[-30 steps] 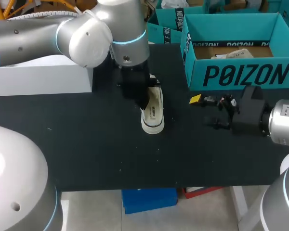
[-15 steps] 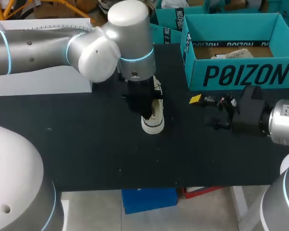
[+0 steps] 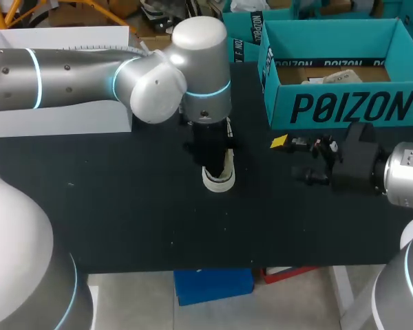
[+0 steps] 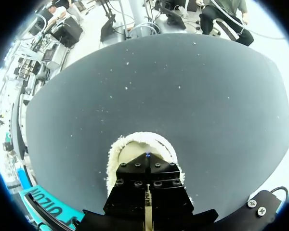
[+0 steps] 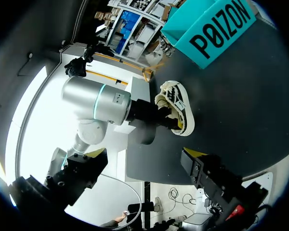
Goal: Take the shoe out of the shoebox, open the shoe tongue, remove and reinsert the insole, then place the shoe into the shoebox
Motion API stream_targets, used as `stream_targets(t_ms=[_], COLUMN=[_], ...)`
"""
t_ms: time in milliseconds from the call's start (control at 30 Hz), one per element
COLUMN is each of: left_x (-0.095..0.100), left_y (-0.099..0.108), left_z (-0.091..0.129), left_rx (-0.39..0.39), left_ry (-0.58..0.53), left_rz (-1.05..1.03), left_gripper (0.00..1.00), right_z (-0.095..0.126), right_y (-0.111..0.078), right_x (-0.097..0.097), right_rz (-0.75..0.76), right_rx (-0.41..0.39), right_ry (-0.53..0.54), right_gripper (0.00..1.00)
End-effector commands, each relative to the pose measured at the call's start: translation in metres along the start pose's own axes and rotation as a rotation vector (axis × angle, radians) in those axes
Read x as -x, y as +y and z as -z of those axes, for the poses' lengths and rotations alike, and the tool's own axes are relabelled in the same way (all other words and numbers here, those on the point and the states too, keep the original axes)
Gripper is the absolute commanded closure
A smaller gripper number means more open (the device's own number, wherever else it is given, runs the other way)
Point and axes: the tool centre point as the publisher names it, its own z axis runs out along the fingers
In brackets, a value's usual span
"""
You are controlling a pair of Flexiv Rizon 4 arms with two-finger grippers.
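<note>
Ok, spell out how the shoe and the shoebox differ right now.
The shoe is white and small; the shoebox is teal and far larger. The shoe lies mid-table, outside the box, directly under the left pincer, which hides most of it in the head view; the shoebox stands open-topped at the table's far right, with the open, empty right pincer in front of it, apart. Both rest on the black table.

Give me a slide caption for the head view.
Left arm stands over the white sneaker on the black table; right pincer open near teal shoebox.
</note>
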Motion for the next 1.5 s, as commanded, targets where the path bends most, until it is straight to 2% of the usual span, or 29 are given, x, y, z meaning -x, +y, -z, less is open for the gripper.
stream_targets(t_ms=[33,133,233,500,900,1133,1500], left_x=[-0.001,-0.002,0.000,-0.002,-0.019,-0.036,-0.052], left_y=[0.004,0.004,0.003,-0.004,-0.005,-0.004,-0.003], left_z=[-0.026,-0.026,-0.011,0.049,0.106,0.124,0.128], left_rx=[-0.012,-0.020,-0.008,0.051,0.110,0.130,0.134], left_ry=[0.006,0.001,-0.020,-0.059,-0.074,-0.065,-0.069], left_rz=[0.005,0.008,-0.003,-0.048,-0.037,-0.008,0.018], left_gripper=[1.00,1.00,1.00,1.00,1.00,1.00,1.00], right_z=[0.000,0.000,0.000,0.000,0.000,0.000,0.000], right_y=[0.000,0.000,0.000,0.000,0.000,0.000,0.000], right_x=[0.000,0.000,0.000,0.000,0.000,0.000,0.000], right_rz=[0.000,0.000,0.000,0.000,0.000,0.000,0.000], right_rx=[0.000,0.000,0.000,0.000,0.000,0.000,0.000], right_ry=[-0.001,-0.001,-0.001,-0.001,-0.001,-0.001,-0.001], right_gripper=[0.00,0.00,0.00,0.00,0.00,0.00,0.00])
